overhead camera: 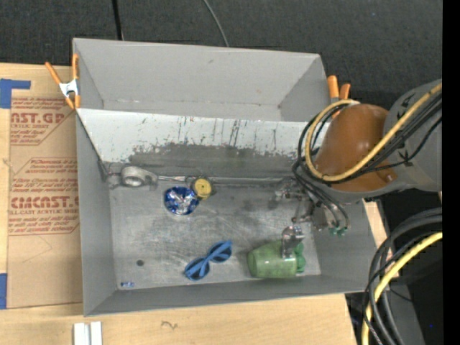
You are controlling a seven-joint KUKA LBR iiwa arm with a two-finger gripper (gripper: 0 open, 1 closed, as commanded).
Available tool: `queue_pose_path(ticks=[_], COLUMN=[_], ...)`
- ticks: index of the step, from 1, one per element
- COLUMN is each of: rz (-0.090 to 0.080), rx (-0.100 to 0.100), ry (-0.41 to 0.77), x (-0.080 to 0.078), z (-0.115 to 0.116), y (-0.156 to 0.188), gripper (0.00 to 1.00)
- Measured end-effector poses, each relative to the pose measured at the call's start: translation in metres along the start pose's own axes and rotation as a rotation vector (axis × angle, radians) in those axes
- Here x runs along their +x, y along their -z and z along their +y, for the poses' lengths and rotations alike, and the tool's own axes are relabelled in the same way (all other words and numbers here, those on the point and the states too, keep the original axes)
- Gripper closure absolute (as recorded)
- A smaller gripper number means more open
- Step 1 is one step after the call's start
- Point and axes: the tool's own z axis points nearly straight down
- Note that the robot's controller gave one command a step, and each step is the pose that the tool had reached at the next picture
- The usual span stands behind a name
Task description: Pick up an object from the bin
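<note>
Approach step, by judgement. End effector (292,243) directly over green cylindrical container (273,264), lying at front right of bin (95,192), near blue sunglasses (208,259). Released or clenched: cannot tell. Next move calls for straddling container, clamping, vertical lift.

The gripper (292,248) hangs at the top right end of a green bottle-like cylinder (272,264) that lies on its side near the front wall of the grey bin (194,74). Just left of the cylinder lie blue sunglasses (208,259). Further up and left of it sit a crumpled blue-and-white ball (180,200) and a small yellow disc (203,187), nearly touching. Furthest from the cylinder, at the back left, lies a silver ring-ended metal piece (134,177).
</note>
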Motion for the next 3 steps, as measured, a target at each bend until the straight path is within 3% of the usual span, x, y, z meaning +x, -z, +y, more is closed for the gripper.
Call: queue_pose_path(ticks=[1,2,3], rz=[0.031,0.034,0.027], rx=[-0.011,-0.014,-0.017], ry=[0.194,0.441,0.689], x=[0.005,0.019,0.01], z=[0.105,0.157,0.161], y=[-0.019,-0.028,-0.056], gripper=[0.0,0.0,0.0])
